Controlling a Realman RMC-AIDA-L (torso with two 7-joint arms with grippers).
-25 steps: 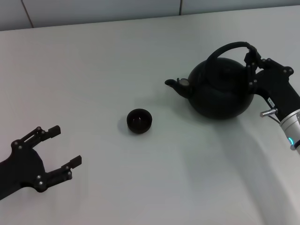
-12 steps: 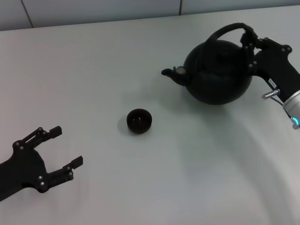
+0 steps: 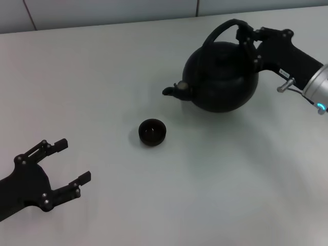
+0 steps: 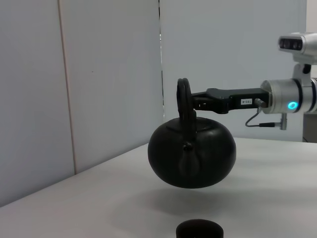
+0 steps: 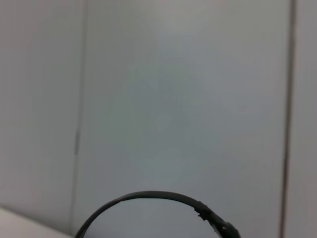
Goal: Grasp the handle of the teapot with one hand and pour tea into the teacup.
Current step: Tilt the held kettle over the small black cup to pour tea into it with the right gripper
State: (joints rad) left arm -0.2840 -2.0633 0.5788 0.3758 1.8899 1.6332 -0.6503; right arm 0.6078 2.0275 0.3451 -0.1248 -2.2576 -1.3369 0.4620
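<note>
Aloft, right gripper (image 3: 249,37) gripping handle (image 3: 221,28)

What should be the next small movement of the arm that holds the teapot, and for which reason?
Probably carry the teapot a little further toward the teacup before tipping it. The right gripper holds the handle and the pot hangs above the table, but its spout is not yet over the cup, so pouring now would likely miss. The left gripper rests open, far aside.

Matte black teapot (image 3: 220,77), black teacup (image 3: 152,131), white table (image 3: 102,77).
</note>
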